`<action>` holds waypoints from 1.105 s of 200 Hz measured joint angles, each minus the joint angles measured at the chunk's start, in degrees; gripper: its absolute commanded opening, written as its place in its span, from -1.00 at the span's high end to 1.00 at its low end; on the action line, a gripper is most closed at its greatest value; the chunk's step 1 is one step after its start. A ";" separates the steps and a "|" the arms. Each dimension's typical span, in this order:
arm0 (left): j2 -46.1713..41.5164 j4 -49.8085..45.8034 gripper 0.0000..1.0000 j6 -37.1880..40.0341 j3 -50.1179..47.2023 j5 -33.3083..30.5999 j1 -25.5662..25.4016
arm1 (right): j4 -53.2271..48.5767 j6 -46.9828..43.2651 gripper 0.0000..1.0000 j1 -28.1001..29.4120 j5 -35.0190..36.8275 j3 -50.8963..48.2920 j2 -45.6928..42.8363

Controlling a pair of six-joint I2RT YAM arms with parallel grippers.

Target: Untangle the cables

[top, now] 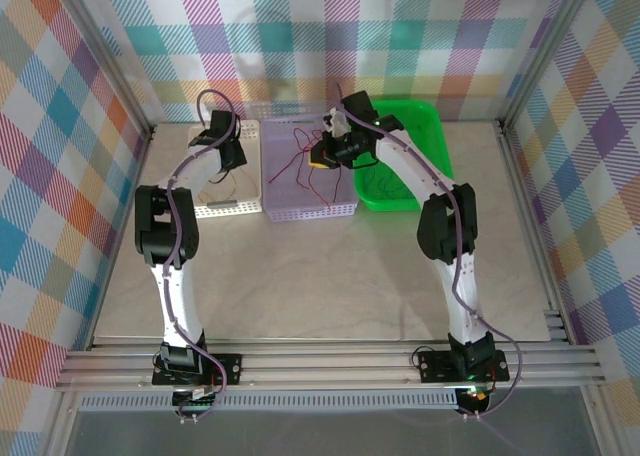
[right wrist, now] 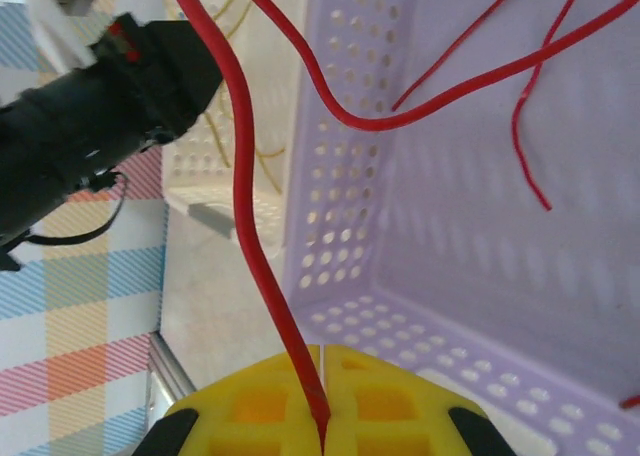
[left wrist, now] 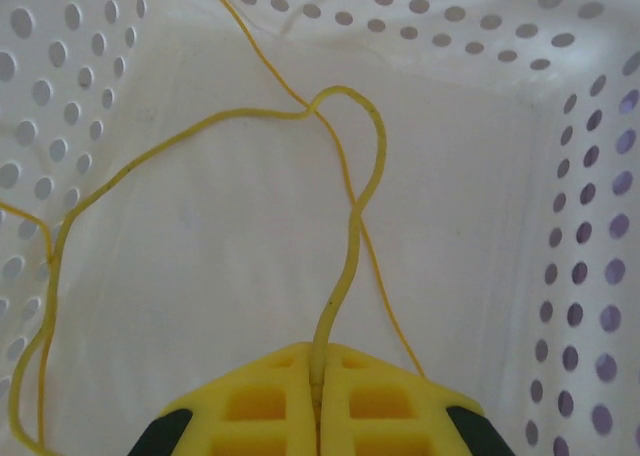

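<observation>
Cables (left wrist: pixel 338 296), one apiece, between closed jaws

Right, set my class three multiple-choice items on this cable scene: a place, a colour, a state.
1. Where does the yellow cable lie?
A) in the white basket
B) in the green basket
C) on the bare table

2. What colour is the cable in the right pincer?
A) blue
B) red
C) green

3. How is the left pincer?
A) wide open
B) shut on the yellow cable
C) shut on nothing

1 A: perforated white walls surround it.
2 B: a red cable runs out from between its jaws.
3 B: the cable leaves its closed jaws.
</observation>
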 measured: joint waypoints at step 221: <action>-4.57 -1.86 -0.63 -4.48 1.73 3.96 1.77 | 1.57 3.19 1.00 -1.97 5.97 21.24 24.79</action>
